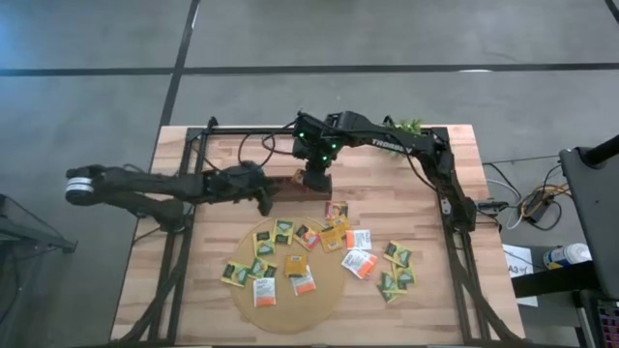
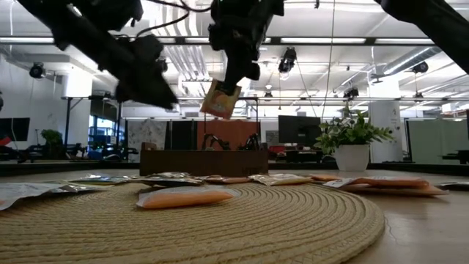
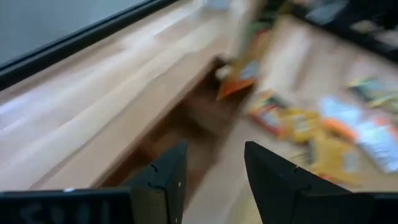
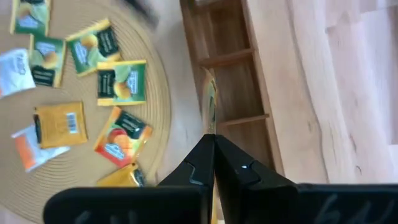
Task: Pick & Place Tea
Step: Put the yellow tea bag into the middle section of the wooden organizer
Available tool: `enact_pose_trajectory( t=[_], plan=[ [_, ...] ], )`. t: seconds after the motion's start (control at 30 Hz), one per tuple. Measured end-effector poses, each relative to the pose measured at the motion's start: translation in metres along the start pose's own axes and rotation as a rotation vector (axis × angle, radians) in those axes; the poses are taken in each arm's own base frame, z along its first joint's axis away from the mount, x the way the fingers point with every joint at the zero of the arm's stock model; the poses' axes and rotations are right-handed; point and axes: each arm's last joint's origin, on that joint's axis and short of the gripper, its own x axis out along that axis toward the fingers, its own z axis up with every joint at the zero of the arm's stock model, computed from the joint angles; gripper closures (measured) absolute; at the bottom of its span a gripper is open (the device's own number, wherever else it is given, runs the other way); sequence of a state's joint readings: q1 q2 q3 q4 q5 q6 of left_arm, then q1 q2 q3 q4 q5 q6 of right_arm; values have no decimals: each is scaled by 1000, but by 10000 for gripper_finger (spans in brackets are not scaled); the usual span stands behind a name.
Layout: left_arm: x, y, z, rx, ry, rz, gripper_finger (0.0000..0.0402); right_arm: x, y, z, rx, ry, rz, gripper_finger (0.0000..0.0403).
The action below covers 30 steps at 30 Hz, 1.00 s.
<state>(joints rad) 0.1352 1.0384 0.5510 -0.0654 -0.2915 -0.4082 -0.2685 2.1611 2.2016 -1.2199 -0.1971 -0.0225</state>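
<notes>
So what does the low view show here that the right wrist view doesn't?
Only the low view shows the white-potted green plant and the held yellow-orange tea sachet hanging clear above the table. Only the right wrist view shows the tray's compartment dividers and the green-and-yellow sachets face up. Both show the right gripper shut on that sachet, the dark brown wooden tray and the round woven tan mat.
</notes>
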Motion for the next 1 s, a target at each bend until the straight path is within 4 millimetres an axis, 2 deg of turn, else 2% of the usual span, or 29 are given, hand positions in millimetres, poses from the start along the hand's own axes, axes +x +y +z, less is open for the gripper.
enact_pose_trajectory(
  t=[0.17,0.37,0.5,0.7,1.0],
  plan=[
    [-17,10,-4,-14,32,111,248,24,3,3,-53,29,-59,394],
    [-17,15,-13,-50,101,167,248,47,-4,5,-83,50,-98,394],
    [-13,22,-29,-113,135,216,248,52,-5,6,-134,49,-138,394],
    [-12,31,-47,-203,79,264,248,55,-7,12,-157,17,-167,394],
    [-3,33,-55,-247,-28,203,248,75,-11,10,-212,68,-170,394]
  ],
)
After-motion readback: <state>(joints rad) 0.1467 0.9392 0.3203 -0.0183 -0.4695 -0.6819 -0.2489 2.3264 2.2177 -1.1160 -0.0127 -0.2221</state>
